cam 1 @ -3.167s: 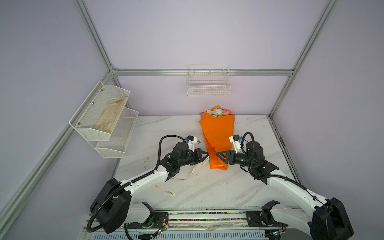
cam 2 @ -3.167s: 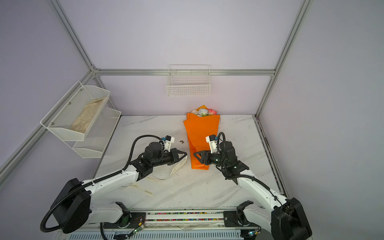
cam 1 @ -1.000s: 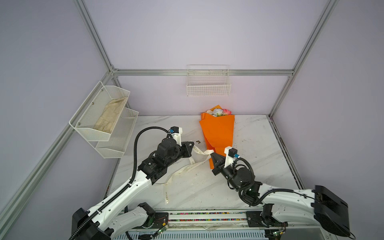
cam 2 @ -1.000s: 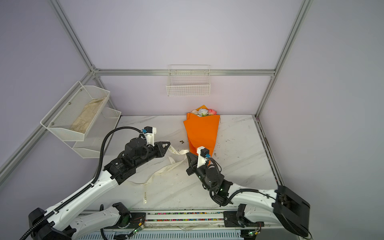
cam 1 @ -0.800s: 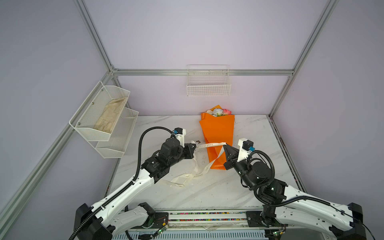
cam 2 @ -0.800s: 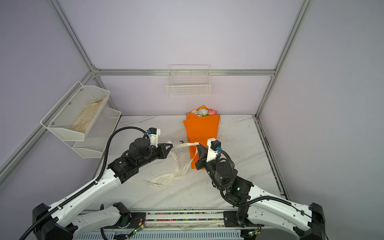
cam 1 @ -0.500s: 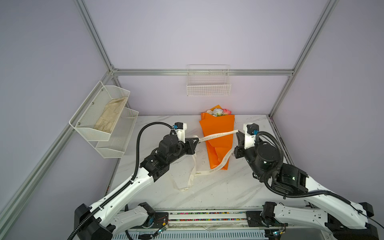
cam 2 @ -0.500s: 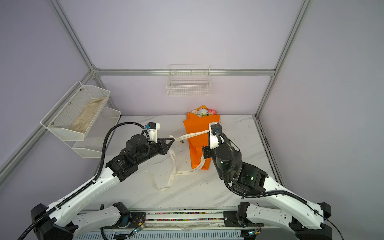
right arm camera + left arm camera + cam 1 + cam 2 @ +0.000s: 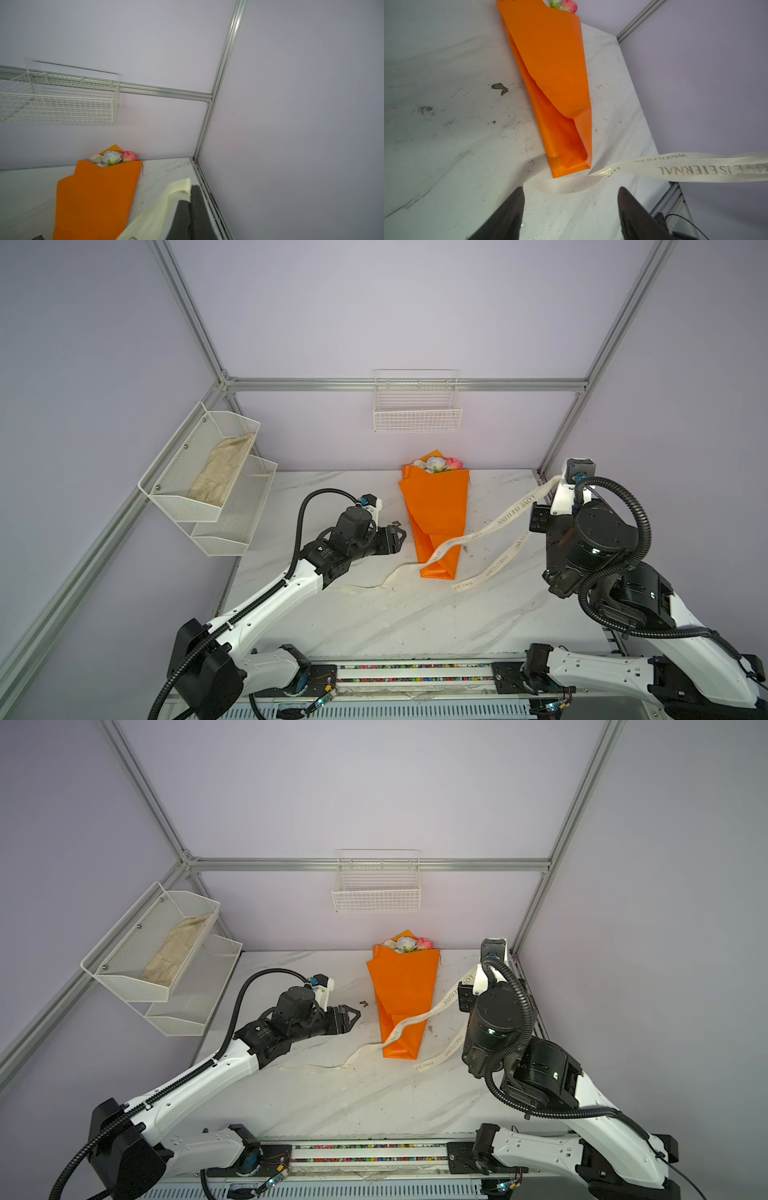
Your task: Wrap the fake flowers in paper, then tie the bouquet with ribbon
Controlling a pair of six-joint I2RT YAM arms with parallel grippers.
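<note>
1. Lilac walls with aluminium framing box in a scuffed white marble-look table (image 9: 374, 614). A wire basket (image 9: 417, 406) hangs on the back wall, well beyond both sets of fingers. Off behind the left arm there's a two-tier mesh rack (image 9: 232, 514) with a beige cloth (image 9: 220, 472) in the upper tier.
2. Big change: half a second back the ribbon (image 9: 509, 512) was stretched between both arms over the bouquet (image 9: 436, 510). Now the left fingers (image 9: 510, 214) are spread wide and holding nothing, so they've let their end go.
3. That dropped end has flopped onto the table just ahead of the left fingertips and trails off toward the bouquet's bottom tip.
4. The right fingers (image 9: 184, 216) are clamped on the ribbon, up high near the back corner. From them it sags down across the lower part of the orange wrap, and a spare tail dangles to the table below them.
5. The bouquet lies flat on the table between the two sets of fingers, close in front of the left ones and well below the right ones. Its roses (image 9: 113, 156) are at the end farthest from both.
6. My read: the ribbon is only draped over the wrap, with no loop or knot yet. I'd guess the left fingers need to grab the fallen end again and pass it under or across. The wrap looks light, so a tug from the right could drag it.
</note>
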